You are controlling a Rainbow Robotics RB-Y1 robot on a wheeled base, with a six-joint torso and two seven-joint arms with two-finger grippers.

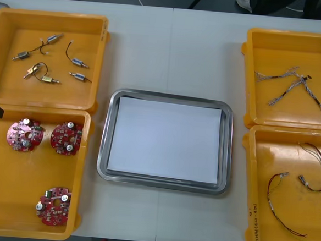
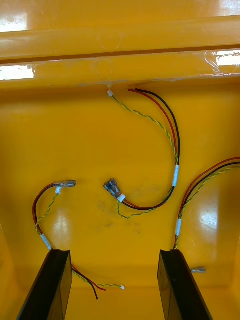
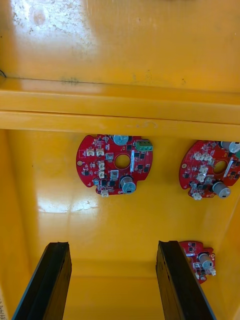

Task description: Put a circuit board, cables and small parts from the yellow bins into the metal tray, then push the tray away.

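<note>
The right jaws are held open, with nothing gripped, above the near right yellow bin (image 2: pixel 100 140). Three red and yellow cables, each with a black strand, are spread on the bin floor beyond them. One curled cable (image 2: pixel 176 150) lies ahead of the gap. A second cable (image 2: pixel 36 207) is partly covered by one finger (image 2: pixel 50 285). A third cable (image 2: pixel 202 182) is led up to the tip of the other finger. The bin's far wall is seen beyond all three.

The left jaws are likewise held open and empty, above the near left yellow bin (image 3: pixel 120 235). Two round red circuit boards (image 3: pixel 114 165) are laid side by side near the bin's far wall, ahead of the jaws. A third board (image 3: pixel 200 260) is partly hidden behind one finger.

From above, the metal tray (image 1: pixel 161 183) is seen at the middle of the light surface (image 1: pixel 170 55), its white inside bare. It is set between the left and right bins and apart from them, so the raised bin walls stand between their contents and the tray. Small metal parts (image 1: pixel 79 77) with short dark leads are scattered in the far left bin (image 1: pixel 7 21). Twisted blue and white cables (image 1: pixel 304 80) are crossed over one another in the far right bin (image 1: pixel 276 46).
</note>
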